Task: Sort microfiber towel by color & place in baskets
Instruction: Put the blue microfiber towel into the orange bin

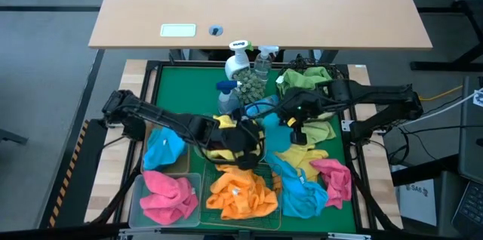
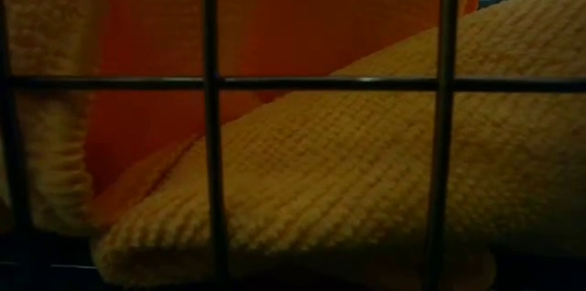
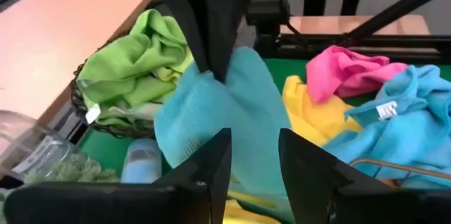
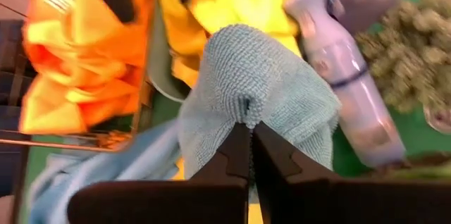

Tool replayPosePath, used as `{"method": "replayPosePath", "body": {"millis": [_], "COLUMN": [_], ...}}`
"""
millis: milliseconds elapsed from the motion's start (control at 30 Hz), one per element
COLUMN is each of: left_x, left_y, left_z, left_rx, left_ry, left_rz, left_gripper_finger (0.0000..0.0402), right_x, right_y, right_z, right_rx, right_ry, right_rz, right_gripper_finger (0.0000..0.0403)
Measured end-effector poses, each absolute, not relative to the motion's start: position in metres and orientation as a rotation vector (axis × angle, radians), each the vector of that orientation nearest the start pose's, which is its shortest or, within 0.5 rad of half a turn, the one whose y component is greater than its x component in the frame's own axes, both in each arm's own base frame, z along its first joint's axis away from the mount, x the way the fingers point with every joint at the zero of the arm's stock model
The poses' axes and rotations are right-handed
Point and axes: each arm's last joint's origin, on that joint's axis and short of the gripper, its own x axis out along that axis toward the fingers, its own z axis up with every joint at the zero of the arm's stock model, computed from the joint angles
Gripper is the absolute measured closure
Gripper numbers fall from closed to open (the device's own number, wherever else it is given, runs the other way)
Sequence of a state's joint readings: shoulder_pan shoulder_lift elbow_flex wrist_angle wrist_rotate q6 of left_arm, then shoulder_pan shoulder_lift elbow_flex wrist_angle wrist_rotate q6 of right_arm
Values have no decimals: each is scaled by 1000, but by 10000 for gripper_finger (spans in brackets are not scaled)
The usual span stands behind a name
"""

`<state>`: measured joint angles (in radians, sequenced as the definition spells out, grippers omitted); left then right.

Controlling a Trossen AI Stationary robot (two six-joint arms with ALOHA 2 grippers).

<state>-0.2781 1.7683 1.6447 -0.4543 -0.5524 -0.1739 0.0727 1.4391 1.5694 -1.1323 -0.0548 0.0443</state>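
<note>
A light wooden desk [image 1: 260, 6] stood beyond the work table, with a pale label [image 1: 178, 31] and a small round fitting [image 1: 216, 30] near its closer edge. The floor [image 1: 45, 59] around it was grey, and a yellow-and-black striped strip [image 1: 66, 173] ran along the left of the work table. At the right, a yellow cable [image 1: 445, 93] trailed over the floor beside dark equipment [image 1: 472, 157], and light fell evenly from above.
</note>
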Motion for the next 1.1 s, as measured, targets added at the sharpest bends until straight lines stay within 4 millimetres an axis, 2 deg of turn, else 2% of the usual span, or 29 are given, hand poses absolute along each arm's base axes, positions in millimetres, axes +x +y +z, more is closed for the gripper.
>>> {"method": "replayPosePath", "body": {"millis": [200, 400, 667, 867, 967, 1100], "left_x": [395, 398, 400, 401, 401, 401], "left_y": [-74, -61, -56, -56, -56, -56], "left_z": [342, 342, 342, 343, 343, 343], "left_rx": [33, 13, 20, 36, 37, 38], "left_ry": [508, 509, 517, 510, 509, 513], "left_rz": [292, 294, 191, 181, 181, 181], "left_gripper_finger": [288, 288, 288, 290, 306, 361], "right_x": [279, 285, 286, 286, 287, 287], "right_y": [24, 26, 27, 27, 27, 27], "right_z": [381, 386, 387, 388, 388, 389], "right_rx": [34, -5, -26, -50, -53, -48], "right_ry": [902, 818, 797, 787, 776, 773], "right_rz": [197, 246, 295, 308, 309, 304], "right_gripper_finger": [398, 398, 398, 397, 397, 397]}}
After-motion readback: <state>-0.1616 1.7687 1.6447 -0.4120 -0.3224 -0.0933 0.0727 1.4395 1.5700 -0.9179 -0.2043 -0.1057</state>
